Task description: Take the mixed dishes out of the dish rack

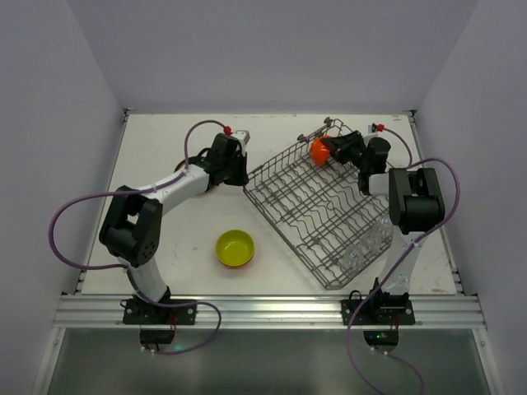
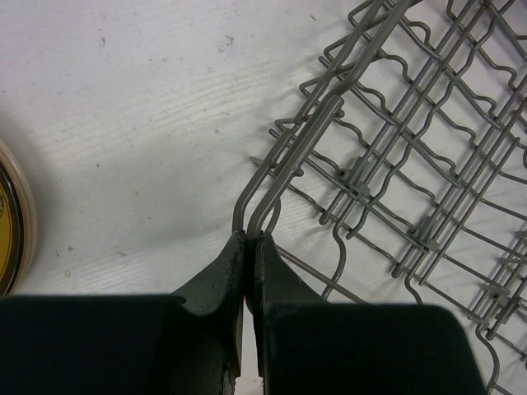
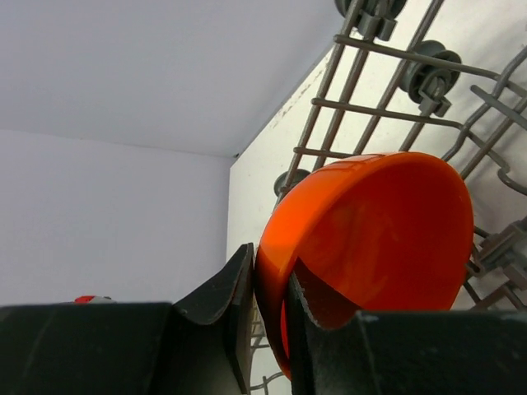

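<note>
The grey wire dish rack (image 1: 317, 206) lies slanted across the middle right of the white table. My left gripper (image 2: 249, 239) is shut on a wire loop at the rack's left corner (image 2: 263, 202); from above it shows as the left gripper (image 1: 240, 174). An orange bowl (image 3: 370, 239) stands on edge at the rack's far end, also visible as the orange bowl (image 1: 318, 151). My right gripper (image 3: 272, 267) is shut on its rim, one finger inside and one outside. Clear glasses (image 1: 368, 240) sit in the rack's near right part.
A yellow-green bowl (image 1: 235, 246) rests nested in an orange one on the table left of the rack. A cream-rimmed plate (image 2: 10, 218) lies at the left edge of the left wrist view. Walls close the table on three sides; a metal rail (image 1: 263, 309) runs along the near edge.
</note>
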Controlling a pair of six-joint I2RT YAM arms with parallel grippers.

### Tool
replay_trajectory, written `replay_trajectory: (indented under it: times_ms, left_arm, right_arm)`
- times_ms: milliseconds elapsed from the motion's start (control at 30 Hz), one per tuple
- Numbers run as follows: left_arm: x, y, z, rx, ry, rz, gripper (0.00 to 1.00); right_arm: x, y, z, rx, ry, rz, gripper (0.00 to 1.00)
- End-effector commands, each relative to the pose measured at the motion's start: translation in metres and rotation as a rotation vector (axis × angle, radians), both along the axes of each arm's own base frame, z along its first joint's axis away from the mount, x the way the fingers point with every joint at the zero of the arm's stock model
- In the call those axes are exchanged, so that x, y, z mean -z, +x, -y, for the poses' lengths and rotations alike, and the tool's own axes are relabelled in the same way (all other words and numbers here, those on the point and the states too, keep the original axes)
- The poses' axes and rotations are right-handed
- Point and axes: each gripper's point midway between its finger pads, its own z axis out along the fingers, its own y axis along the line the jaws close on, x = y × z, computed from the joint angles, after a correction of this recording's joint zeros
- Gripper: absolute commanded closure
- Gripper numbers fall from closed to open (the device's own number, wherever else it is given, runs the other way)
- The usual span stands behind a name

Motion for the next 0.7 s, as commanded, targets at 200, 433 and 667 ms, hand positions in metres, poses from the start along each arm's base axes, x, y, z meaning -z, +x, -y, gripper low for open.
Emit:
replay_trajectory:
  times_ms: [200, 433, 667]
  left_arm:
    - [0.009, -0.013, 0.008, 0.033, -0.013, -0.05, 1.0]
    - [0.007, -0.013, 0.008, 0.033, -0.017, -0.046, 1.0]
    - [0.003, -0.013, 0.005, 0.017, -0.011, -0.035, 0.82]
  right_arm:
    - [-0.089, -0.018, -0.004, -0.053, 0.001, 0.295, 1.0]
    - [-0.114, -0.045, -0.028, -0.145, 0.002, 0.348, 1.0]
    - [-0.136, -0.082, -0.039, -0.153, -0.092, 0.41, 1.0]
